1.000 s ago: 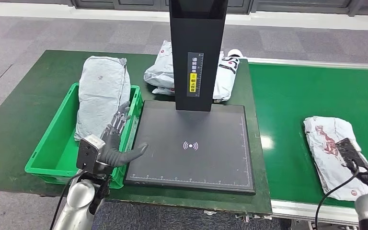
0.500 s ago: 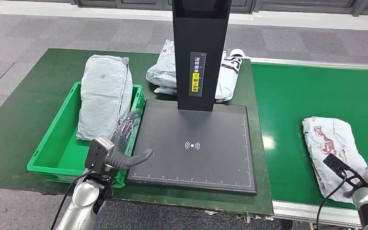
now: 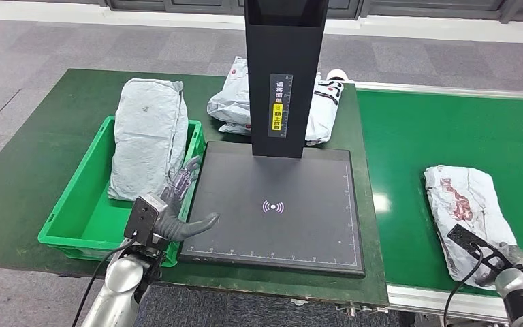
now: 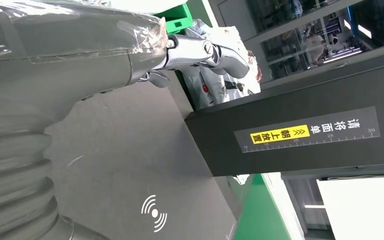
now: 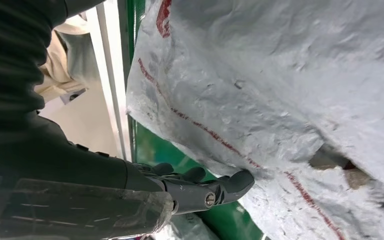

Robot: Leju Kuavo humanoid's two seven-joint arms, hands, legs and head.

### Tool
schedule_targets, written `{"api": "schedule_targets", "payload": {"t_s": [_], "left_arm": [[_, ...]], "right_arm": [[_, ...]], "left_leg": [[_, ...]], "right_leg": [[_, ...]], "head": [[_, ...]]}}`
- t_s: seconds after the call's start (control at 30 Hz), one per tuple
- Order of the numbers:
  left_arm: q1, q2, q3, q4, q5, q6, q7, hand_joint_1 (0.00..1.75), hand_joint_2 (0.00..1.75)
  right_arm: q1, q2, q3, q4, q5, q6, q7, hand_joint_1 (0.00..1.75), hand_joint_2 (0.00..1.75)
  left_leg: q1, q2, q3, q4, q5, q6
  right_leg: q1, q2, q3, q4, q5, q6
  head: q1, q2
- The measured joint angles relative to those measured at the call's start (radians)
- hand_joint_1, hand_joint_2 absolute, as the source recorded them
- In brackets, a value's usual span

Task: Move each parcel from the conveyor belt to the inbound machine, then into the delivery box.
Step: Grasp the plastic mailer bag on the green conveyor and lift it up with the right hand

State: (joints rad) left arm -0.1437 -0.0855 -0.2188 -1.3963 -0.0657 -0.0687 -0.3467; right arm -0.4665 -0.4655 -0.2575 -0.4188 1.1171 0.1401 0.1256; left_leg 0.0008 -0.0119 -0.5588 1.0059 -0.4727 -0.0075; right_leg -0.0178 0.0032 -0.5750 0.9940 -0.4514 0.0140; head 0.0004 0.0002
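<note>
Reaching from the near edge of the conveyor belt, our right hand had its fingers touching the lower corner of the white parcel; in the right wrist view they lay curled against the wrinkled film, but we could not tell whether they had closed on it or merely rested there. Our left hand held nothing, its fingers spread apart over the seam between the green delivery box and the black plate of the inbound machine.

The parcel lay flat on the belt, near its front rail and well apart from the machine. We judged it a soft poly mailer: light, limp, crinkled and somewhat slick, with a tear or fold showing something brownish inside. Such a bag would sag and fold if pinched by one corner, so we reckoned the better hold was across its bulkier middle, fingers under the near edge and thumb on top, clear of the torn spot.

Outward from there, a grey parcel stood leaning in the delivery box, and more mailers lay on the tabletop behind the machine's column.
</note>
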Motion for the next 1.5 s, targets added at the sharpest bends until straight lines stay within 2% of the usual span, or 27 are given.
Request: {"api": "schedule_targets", "payload": {"t_s": [0.03,0.27,0.6,0.67,0.73,0.87,0.97,1.17,1.33,1.5], "left_arm": [[0.0,0.0,0.0,0.001,0.0,0.0,-0.001,0.0,1.75],[0.003,0.002,0.003,0.003,0.0,0.001,-0.01,0.0,1.75],[0.024,0.006,0.021,-0.005,0.0,0.008,-0.015,0.0,1.75],[0.033,0.007,0.025,-0.011,0.0,0.015,-0.018,0.0,1.75],[0.044,0.008,0.028,-0.019,0.0,0.027,-0.023,0.0,1.75],[0.059,0.008,0.037,-0.032,-0.001,0.051,-0.031,0.0,1.75],[0.064,0.008,0.045,-0.036,-0.005,0.059,-0.032,0.0,1.75],[0.072,0.008,0.053,-0.042,-0.008,0.069,-0.033,0.0,1.75],[0.076,0.007,0.054,-0.047,-0.015,0.074,-0.032,0.0,1.75],[0.088,0.005,0.06,-0.058,-0.036,0.08,-0.03,0.0,1.75]], "right_arm": [[-0.002,0.001,0.0,0.001,-0.007,0.005,-0.009,1.75,1.75],[-0.01,0.006,0.0,0.006,-0.035,0.018,-0.066,1.75,1.75],[-0.032,0.014,0.011,0.014,-0.078,0.033,-0.105,1.75,1.75],[-0.034,0.02,0.01,0.014,-0.172,0.045,-0.156,1.75,1.75],[-0.038,0.029,-0.01,0.014,-0.326,0.083,-0.238,1.75,1.75],[-0.051,0.055,-0.118,-0.006,-0.634,0.191,-0.375,1.75,1.75],[-0.052,0.079,-0.175,-0.06,-0.77,0.2,-0.388,1.75,1.75],[0.017,0.133,-0.202,-0.279,-0.967,0.167,-0.331,1.75,1.75],[0.074,0.156,-0.179,-0.443,-1.021,0.114,-0.324,1.75,1.75],[0.162,0.182,-0.083,-0.696,-1.034,0.033,-0.306,1.75,1.75]], "left_leg": [[0.0,0.0,0.0,0.0,0.0,0.0],[0.0,0.0,0.0,0.0,0.0,0.001],[0.0,-0.001,-0.001,0.0,0.0,0.001],[0.0,-0.001,-0.001,0.0,0.0,0.001],[0.0,-0.001,-0.001,0.0,0.0,0.001],[0.0,-0.003,-0.002,0.0,0.001,0.001],[0.0,-0.004,-0.002,0.0,0.001,0.001],[0.0,-0.005,-0.003,0.0,0.001,0.001],[0.0,-0.005,-0.003,0.0,0.001,0.001],[0.0,-0.005,-0.004,0.0,0.002,0.001]], "right_leg": [[0.0,0.0,0.0,0.0,0.0,0.0],[0.0,0.0,0.001,0.0,0.0,0.0],[0.0,-0.001,0.0,0.0,0.0,0.0],[0.0,-0.001,0.0,0.0,0.0,0.0],[0.0,-0.001,0.0,0.0,0.0,0.0],[0.0,-0.003,0.0,0.0,0.0,0.0],[0.0,-0.004,0.0,0.0,0.0,0.0],[0.0,-0.005,-0.001,0.0,0.0,0.0],[0.0,-0.005,-0.001,0.0,0.0,0.0],[0.0,-0.005,-0.002,0.0,0.0,0.0]], "head": [[0.0,0.0],[0.0,0.0],[0.0,0.0],[0.0,0.0],[0.0,0.0],[0.0,0.0],[0.0,0.0],[0.0,0.0],[0.0,0.0],[0.0,0.0]]}}
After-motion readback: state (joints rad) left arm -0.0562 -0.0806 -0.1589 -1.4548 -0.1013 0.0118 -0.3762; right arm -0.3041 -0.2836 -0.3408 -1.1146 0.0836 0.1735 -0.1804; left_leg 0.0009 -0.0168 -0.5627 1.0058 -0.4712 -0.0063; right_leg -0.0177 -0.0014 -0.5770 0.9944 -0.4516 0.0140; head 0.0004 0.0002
